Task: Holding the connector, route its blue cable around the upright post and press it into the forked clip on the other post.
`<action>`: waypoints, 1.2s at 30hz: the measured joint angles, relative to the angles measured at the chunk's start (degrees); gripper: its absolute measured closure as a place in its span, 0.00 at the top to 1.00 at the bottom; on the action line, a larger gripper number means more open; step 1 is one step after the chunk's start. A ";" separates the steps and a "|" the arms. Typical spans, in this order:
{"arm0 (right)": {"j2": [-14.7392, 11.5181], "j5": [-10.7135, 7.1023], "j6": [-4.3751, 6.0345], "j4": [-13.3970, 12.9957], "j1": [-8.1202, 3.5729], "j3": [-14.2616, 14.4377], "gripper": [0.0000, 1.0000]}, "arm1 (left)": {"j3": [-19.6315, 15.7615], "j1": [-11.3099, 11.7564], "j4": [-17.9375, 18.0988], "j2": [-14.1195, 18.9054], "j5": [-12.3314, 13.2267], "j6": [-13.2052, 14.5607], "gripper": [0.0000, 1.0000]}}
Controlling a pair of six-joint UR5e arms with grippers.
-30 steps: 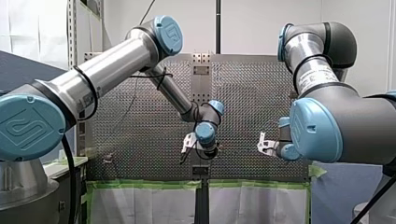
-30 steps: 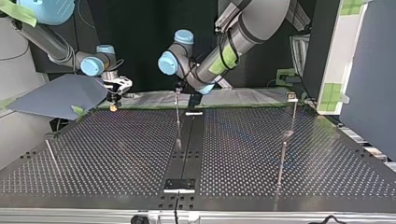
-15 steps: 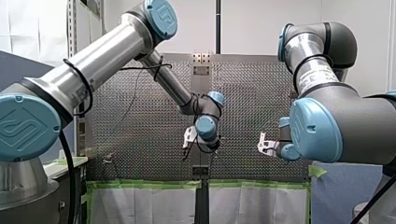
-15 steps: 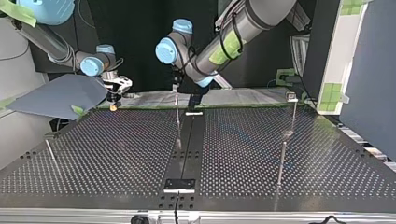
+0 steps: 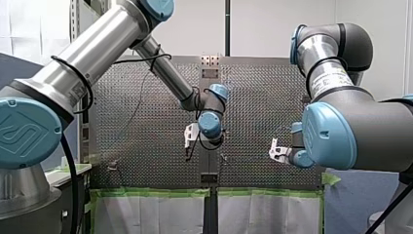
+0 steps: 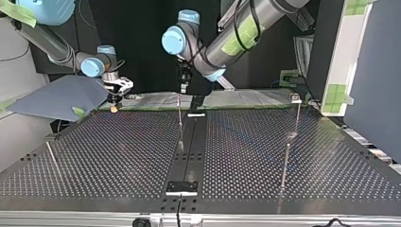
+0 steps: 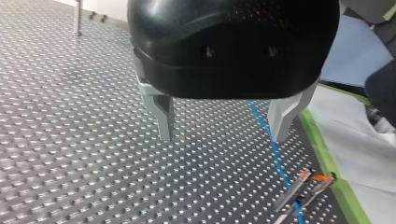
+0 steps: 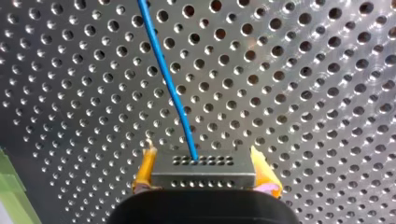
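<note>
**Connector gripped, cable laid in the forked clip**

A silver perforated table (image 6: 118, 156) fills the scene, edged with green tape (image 5: 151, 192) on the side nearest the arms. My left arm (image 5: 97, 53) reaches in over the middle. The left gripper (image 7: 223, 128), black with grey metal fingers (image 7: 164, 116), is spread wide and carries nothing. It hangs above the thin upright metal post (image 6: 179, 118) at the table's centre.

My right arm (image 5: 350, 131) stays out at the top view's far left. There the right gripper (image 8: 203, 175) has its yellow pads (image 8: 147, 168) clamped on both ends of the grey rectangular connector (image 8: 203, 168). From the connector's face the thin blue cable (image 8: 168, 84) runs away over the holed plate. In the left wrist view it passes just beside one of the open fingers.

A second slim post with a small head (image 6: 296, 98) stands at the top view's far right (the forked clip is the centre post, with its two orange-marked prongs).

I judge that the cable is already in the clip: it runs between the prongs of the centre post. Three things could go wrong from here:

- **Connector twists in the pads.** They hold only its ends, so a pull on the cable could turn it.
- **Cable comes out of the clip.** If it is carried too high, it could slip over the top instead of staying between the prongs.
- **Cable snags on the left gripper.** Its open fingers hang close to the cable's path and could catch it as the left arm moves away.
</note>
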 joint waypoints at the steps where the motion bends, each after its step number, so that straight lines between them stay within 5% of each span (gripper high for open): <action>1: 0.00 0.00 0.04 0.01 -0.04 0.01 0.00 | -0.63 0.03 0.26 0.63 0.00 -0.39 1.00; 21: 0.00 0.02 0.34 0.02 -0.36 0.01 0.00 | -9.85 -0.16 1.69 9.85 -0.37 -2.03 1.00; 36: 0.00 0.00 0.35 0.09 -0.37 0.01 0.00 | -16.89 0.22 8.20 16.90 -0.64 -3.94 1.00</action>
